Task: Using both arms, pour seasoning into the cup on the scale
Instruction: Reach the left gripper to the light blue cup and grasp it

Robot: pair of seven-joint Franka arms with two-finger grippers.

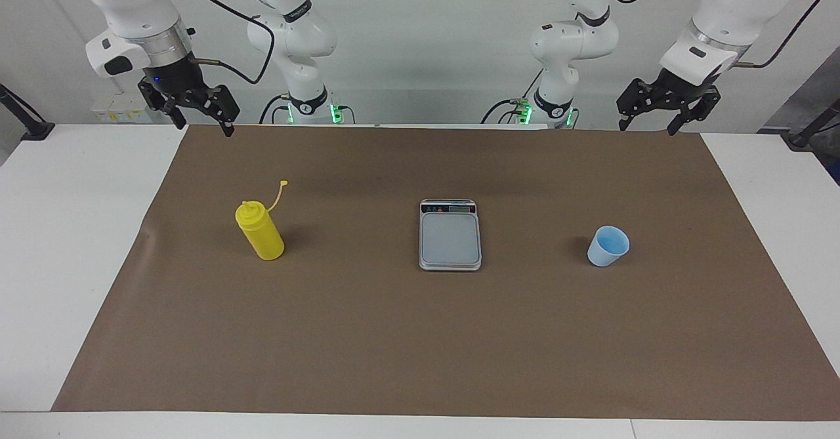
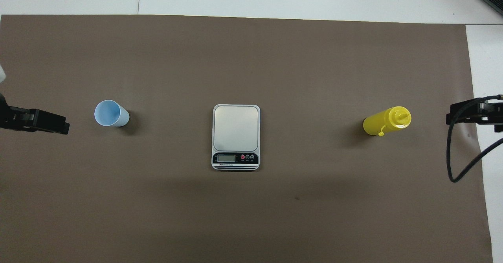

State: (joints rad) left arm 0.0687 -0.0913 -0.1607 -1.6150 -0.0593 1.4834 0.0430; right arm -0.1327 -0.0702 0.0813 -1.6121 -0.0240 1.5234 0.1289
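right gripper is held up over the mat's edge at the right arm's end of the table; fingers are seen spread wide, nothing between them. left gripper is held likewise over the mat's edge at the left arm's end, fingers spread wide and empty. both arms are noted waiting, well apart from every object. in the overhead view, with the scale taken as the dial's centre, the seasoning is found at about 3 o'clock, standing upright on the brown mat, its small cap dangling on the tether; the cup is found at about 9 o'clock, upright, mouth open. the scale's display strip lies at 6 o'clock, on the edge nearer the robots. its platform is seen bare. all three objects are set in one row, well apart.
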